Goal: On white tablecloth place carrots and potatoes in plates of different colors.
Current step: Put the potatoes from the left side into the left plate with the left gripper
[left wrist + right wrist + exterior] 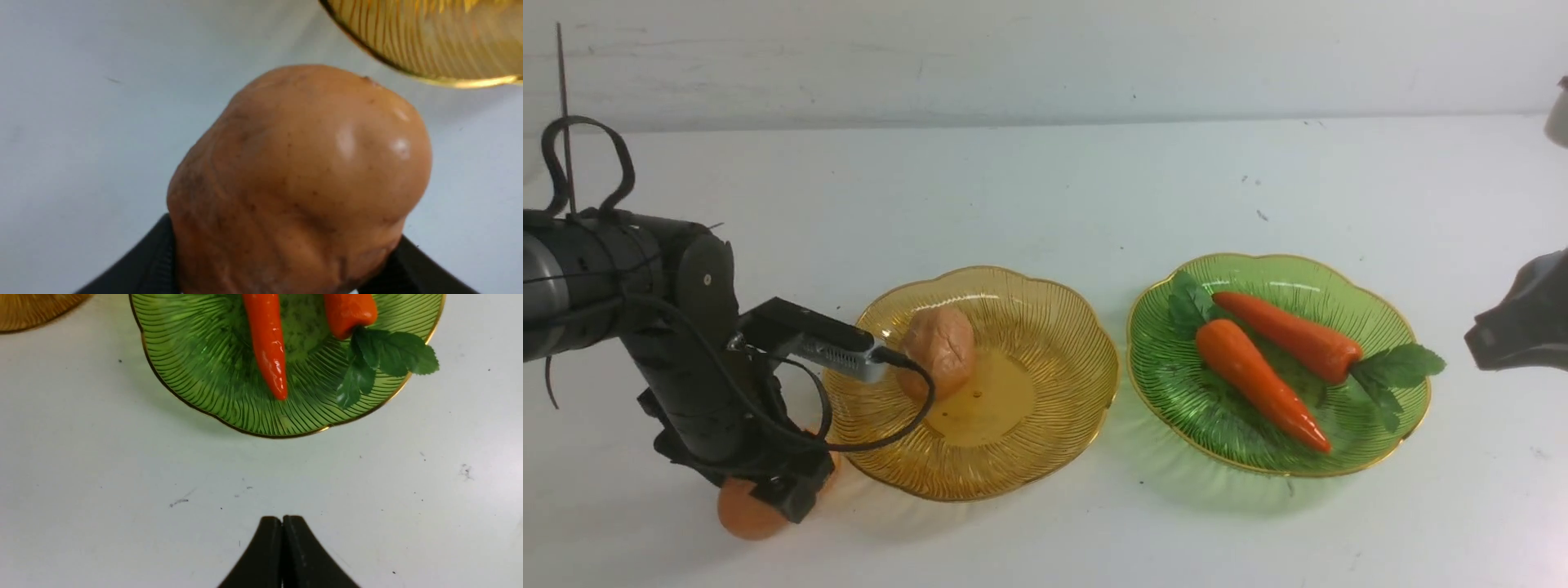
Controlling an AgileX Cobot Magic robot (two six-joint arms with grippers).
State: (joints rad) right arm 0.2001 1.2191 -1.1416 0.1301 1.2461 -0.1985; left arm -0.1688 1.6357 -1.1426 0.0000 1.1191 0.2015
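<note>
On the white tablecloth (1045, 196), an amber-yellow plate (1045, 457) holds one orange-brown potato (939, 343). A green plate (1168, 400) to its right holds two carrots (1262, 384) (1294, 335), lying side by side with leafy tops at opposite ends. My left gripper (768, 498) is low at the amber plate's front left, its black fingers (412, 261) pressed on both sides of the second potato (298, 175), also in the front view (739, 510). My right gripper (282, 522) is shut and empty above bare cloth, in front of the green plate (212, 375); it shows at the front view's right edge (1503, 327).
A pale part of my right arm pokes in at the far right edge of the table. The white wall runs along the back. The amber plate's gold rim (449, 81) lies close beyond the held potato.
</note>
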